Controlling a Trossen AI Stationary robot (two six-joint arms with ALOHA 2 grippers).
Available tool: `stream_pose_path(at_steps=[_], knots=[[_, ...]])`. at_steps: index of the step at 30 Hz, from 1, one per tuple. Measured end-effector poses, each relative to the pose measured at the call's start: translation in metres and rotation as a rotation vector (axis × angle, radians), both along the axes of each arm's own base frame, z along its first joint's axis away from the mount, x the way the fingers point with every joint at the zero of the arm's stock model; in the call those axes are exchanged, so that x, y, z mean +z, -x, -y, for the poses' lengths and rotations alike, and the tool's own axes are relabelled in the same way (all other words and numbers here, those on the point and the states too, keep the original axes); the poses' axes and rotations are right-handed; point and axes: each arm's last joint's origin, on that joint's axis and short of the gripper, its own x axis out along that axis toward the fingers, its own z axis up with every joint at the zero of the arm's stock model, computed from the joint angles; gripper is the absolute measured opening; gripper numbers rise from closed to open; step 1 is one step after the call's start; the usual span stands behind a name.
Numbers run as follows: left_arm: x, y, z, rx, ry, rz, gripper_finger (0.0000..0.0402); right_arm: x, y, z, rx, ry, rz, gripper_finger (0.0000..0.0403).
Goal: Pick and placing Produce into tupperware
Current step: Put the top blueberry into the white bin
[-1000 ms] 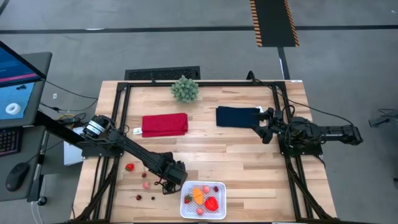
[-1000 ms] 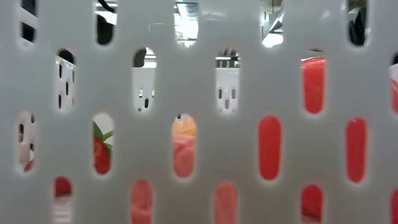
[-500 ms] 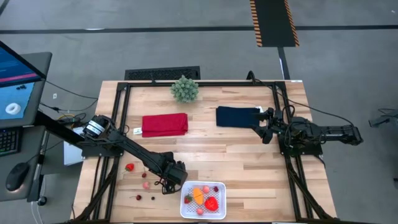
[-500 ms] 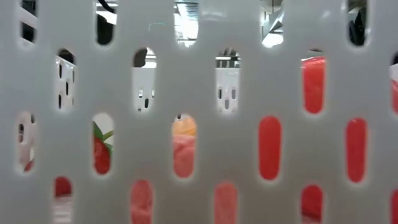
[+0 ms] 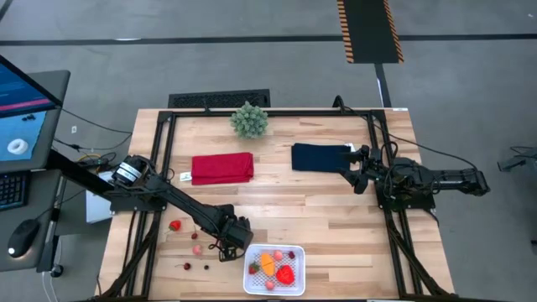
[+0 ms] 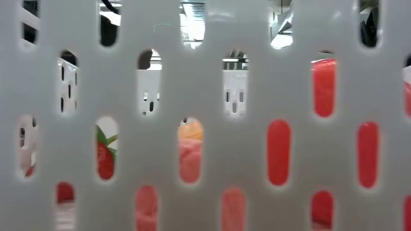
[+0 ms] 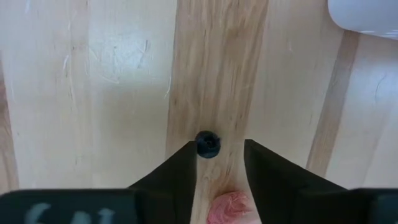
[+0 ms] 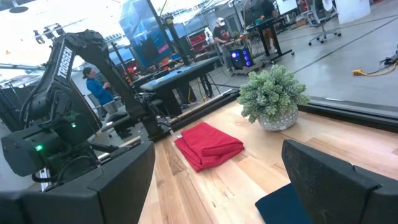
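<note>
Roughly half done, I'd say. The tupperware (image 5: 273, 270) sat at the desk's front edge with an orange piece (image 5: 267, 262), a red pepper (image 5: 286, 273), a strawberry and some pinkish bits already inside. A strawberry (image 5: 174, 225), a pinkish piece (image 5: 197, 248) and dark cherries (image 5: 186, 267) were loose near the front-left corner. The left gripper (image 7: 219, 163) hung just beside the tupperware, fingers partly closed and empty above a dark blueberry (image 7: 208, 144), a pink piece (image 7: 227, 208) underneath. The right gripper (image 5: 356, 168) waited spread by the navy cloth (image 5: 319, 157).
</note>
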Motion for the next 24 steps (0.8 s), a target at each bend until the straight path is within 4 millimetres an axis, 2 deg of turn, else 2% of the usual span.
stream_pose_path(at_steps=[19,24], knots=[[0.0007,0.0000,-0.0013,0.029,0.001,-0.006,0.0007,0.0000,0.0000,0.0000,0.000,0.000,0.000,0.0374],[0.0008,-0.0002,-0.0009,0.028,0.011,-0.007,0.0010,0.0000,0.0000,0.0000,0.000,0.000,0.000,0.0374]])
